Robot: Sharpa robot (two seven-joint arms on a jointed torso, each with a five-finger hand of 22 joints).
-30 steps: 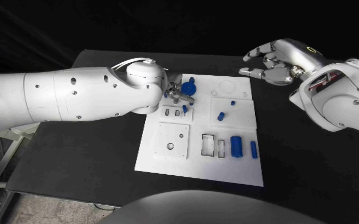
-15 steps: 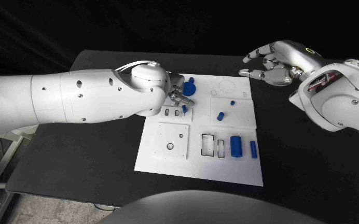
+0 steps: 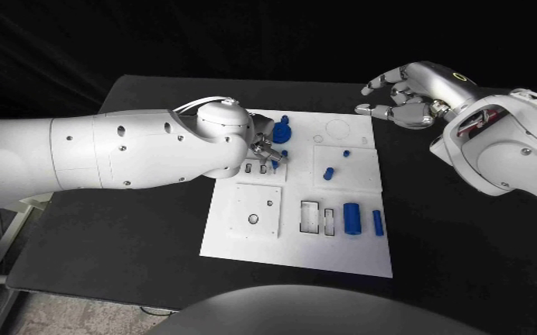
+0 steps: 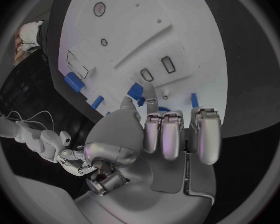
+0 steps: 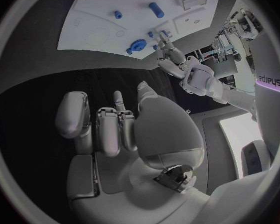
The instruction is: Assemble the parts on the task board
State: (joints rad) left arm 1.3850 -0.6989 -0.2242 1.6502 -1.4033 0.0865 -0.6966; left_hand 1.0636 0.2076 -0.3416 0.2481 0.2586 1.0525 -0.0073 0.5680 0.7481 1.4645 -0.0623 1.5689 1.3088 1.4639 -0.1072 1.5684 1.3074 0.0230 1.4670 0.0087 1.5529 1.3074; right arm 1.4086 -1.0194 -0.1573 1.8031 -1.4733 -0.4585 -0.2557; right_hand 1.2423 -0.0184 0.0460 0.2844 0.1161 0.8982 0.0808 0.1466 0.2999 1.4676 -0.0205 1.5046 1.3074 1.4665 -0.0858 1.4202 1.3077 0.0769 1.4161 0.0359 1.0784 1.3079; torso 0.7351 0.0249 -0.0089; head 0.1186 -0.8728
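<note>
The left hand (image 3: pixel 264 146) is low over the task board (image 3: pixel 252 238), at the far left part of it. Its fingers are drawn together and point down, and a small blue peg (image 3: pixel 275 163) is at their tips, just beside the two small slots (image 3: pixel 255 169) of the board. In the left wrist view the thumb and one finger (image 4: pixel 150 95) meet at a blue piece (image 4: pixel 136 90), but I cannot tell for sure whether they pinch it or only touch it.

The right hand (image 3: pixel 405 96) hangs above the black table (image 3: pixel 448 234), beyond the far right corner of the task board and well apart from it. Its fingers are curled in loosely, not pressed together, and it holds nothing.

I count at least seven blue parts on the board. One round knob-like part (image 3: pixel 282 128), with a small stud beside it, is just beside the left hand, at the far edge of the board. One small stud (image 3: pixel 348 153) and one short peg (image 3: pixel 330 173) lie on the raised plate near the middle. One thick cylinder (image 3: pixel 354 218) and one thin bar (image 3: pixel 379 222) lie side by side near the right edge, closer to the robot. The seventh is the peg at the left fingertips.
</note>
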